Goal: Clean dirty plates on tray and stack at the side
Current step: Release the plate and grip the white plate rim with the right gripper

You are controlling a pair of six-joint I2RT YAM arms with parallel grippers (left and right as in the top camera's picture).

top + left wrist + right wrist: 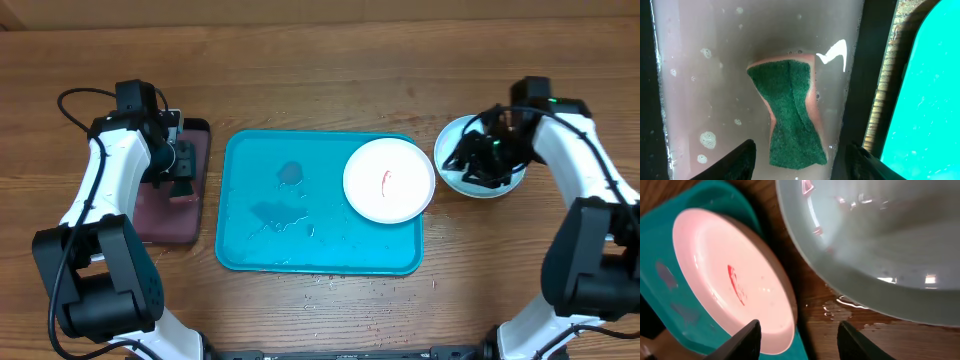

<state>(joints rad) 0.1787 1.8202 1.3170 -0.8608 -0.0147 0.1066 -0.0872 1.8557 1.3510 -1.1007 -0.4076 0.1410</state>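
Note:
The turquoise tray [262,245] lies mid-table, wet with puddles. A white plate [400,160] with a red smear sits at the tray's right end; it also shows in the right wrist view [715,245], beside the tray's edge [655,235]. A light blue plate [452,140] stands on the table right of the tray, wet inside [880,240]. My right gripper [490,150] hovers over it, open and empty [800,340]. My left gripper [178,165] is open [800,165] above a green sponge [790,110]. The yellow-green plate is out of view.
A small black-rimmed tray [170,225] with pinkish soapy water [705,75] stands left of the turquoise tray and holds the sponge. Water drops lie on the wood [840,305] between the two plates and in front of the tray.

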